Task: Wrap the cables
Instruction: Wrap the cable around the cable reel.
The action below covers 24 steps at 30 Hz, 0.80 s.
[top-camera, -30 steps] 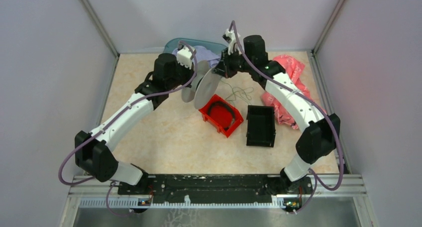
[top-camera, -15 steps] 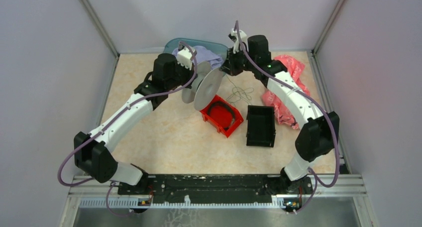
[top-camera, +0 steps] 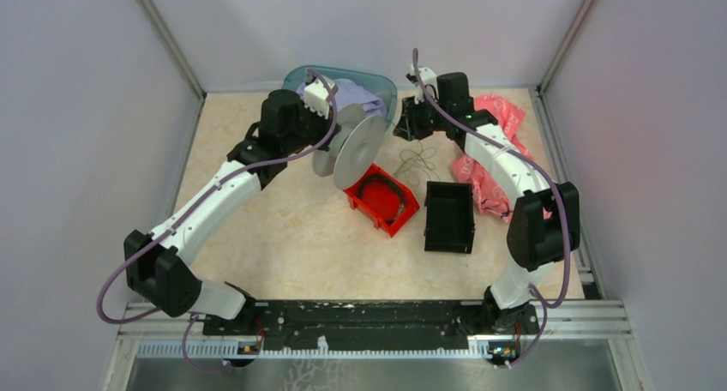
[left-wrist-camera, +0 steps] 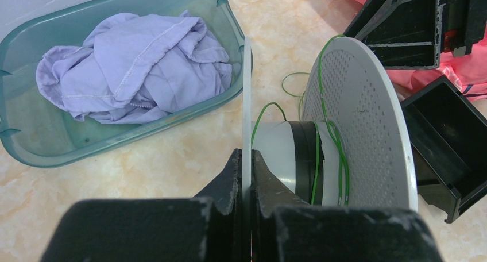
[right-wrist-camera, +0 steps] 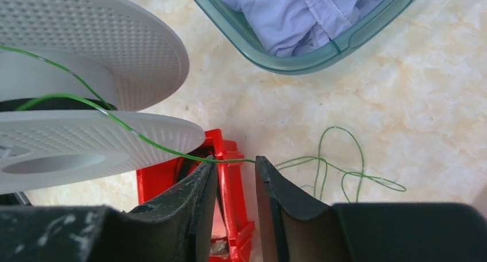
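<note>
On the spool rim, left pincer clamps tight; right pincer is narrowly parted, wire crossing the gap unpinched. Few turns of the cables sit on its hub, rest tangled on counter beside spool. Thread-thin, light, floppy, snag-prone: prob. pinch close to spool.

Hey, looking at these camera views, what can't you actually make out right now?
Thin green wire: too fine in the top view to trace to its end.
White perforated plastic spool: left wrist view shows only the hub's upper side, so turns are uncountable.
Red plastic bin: dark curved content too small in top view; right jaws block it in right wrist view.
</note>
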Available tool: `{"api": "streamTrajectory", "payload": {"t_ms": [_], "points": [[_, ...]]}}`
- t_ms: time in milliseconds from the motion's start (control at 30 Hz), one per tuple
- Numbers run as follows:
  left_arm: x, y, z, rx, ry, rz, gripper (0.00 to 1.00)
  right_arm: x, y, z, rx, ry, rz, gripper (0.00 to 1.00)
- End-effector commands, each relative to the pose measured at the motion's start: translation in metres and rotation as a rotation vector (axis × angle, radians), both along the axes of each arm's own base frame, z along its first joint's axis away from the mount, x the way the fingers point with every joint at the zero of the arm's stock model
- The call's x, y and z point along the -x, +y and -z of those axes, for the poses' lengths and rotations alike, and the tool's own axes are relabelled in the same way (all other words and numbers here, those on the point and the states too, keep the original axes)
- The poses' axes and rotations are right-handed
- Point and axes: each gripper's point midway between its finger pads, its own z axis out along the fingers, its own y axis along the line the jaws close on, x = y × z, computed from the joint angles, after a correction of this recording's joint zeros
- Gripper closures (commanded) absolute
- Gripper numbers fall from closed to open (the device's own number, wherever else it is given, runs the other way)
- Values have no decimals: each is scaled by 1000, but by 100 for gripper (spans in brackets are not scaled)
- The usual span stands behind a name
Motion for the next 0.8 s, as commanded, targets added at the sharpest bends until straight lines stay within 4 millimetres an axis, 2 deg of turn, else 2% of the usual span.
{"api": "streamTrajectory", "payload": {"t_ms": [0,33,100,167,367,600,767], "points": [[0,2,-59,91,-126,4,100,-3,-6,-13,-10,-50,-34,62],[0,2,-59,91,-126,2,100,-3,-8,-10,-6,-48,-35,58],[-1,4,-61,96,-126,-5,100,1,-13,-22,-4,-87,-38,52],[-1,5,-62,99,-126,-9,100,2,-18,-25,8,-105,-35,46],[-1,8,-68,114,-128,-7,100,4,-31,-15,43,-98,-45,38],[-1,10,-72,132,-124,-5,100,6,-29,-4,51,-103,-87,40],[0,11,-73,136,-123,-5,100,3,-25,0,41,-99,-109,53]]}}
